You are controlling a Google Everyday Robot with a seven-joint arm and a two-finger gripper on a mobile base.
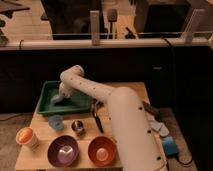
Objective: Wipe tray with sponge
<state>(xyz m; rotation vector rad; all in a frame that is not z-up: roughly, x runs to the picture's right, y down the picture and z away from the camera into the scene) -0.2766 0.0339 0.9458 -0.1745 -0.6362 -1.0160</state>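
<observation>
subject: the tray (71,112) lies at the back left of the wooden table (43,125), long side towards the camera. a pale lump in its left half reads as the sponge (54,99), down on the tray floor. that placement fits a wiping stroke in hand rather than a pick-up.

the gripper (60,95) is inside the tray, directly over the sponge and apparently pressing on it. whether it is clenched on the sponge or merely bearing down cannot be told.

arm pose: the white arm (120,115) rises from the lower right, runs left across the table, bends at a high joint over the tray's rear rim and drops steeply to the tray floor.

outward: a light-blue cup (56,121) and metal cup (77,126) stand just before the tray. an orange cup (26,136), purple bowl (63,150) and orange bowl (101,150) are along the near edge.
</observation>
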